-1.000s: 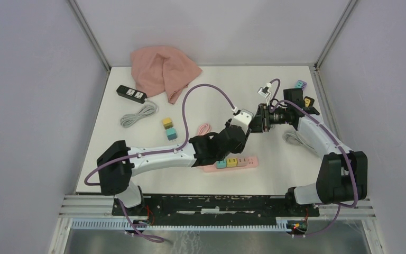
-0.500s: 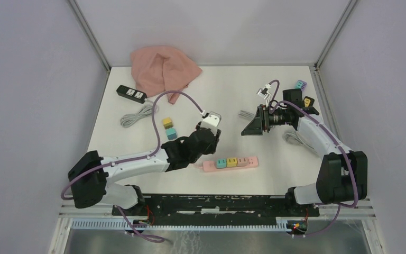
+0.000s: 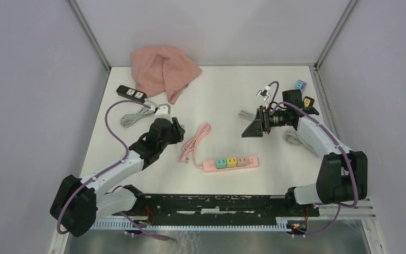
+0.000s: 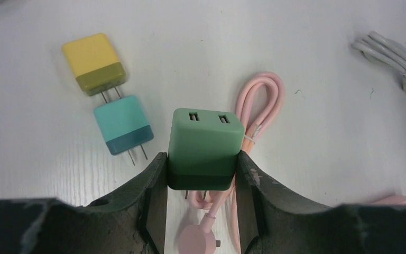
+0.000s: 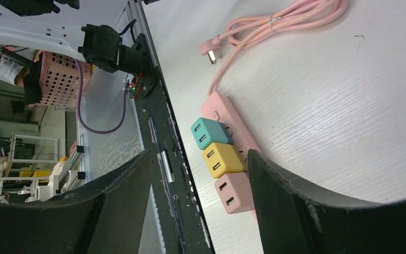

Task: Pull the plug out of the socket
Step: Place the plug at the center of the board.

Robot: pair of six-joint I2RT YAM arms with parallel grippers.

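My left gripper is shut on a green two-port plug, held above the table with its prongs away from the camera. Below it are the pink cable and its round pink plug head. The pink socket strip lies near the front. A teal plug, a yellow plug and a pink plug sit in it. My right gripper hangs open above the table, right of centre, with nothing between its fingers. The top view shows my left gripper left of the pink cable.
A loose yellow plug and a teal plug lie just left of the held one. A pink cloth and a black power strip with a grey cable are at the back left. A white cable and small adapters lie at the right.
The two grippers were together at the centre a second ago. The right gripper opened, and the left arm swung back to the left with the green plug.
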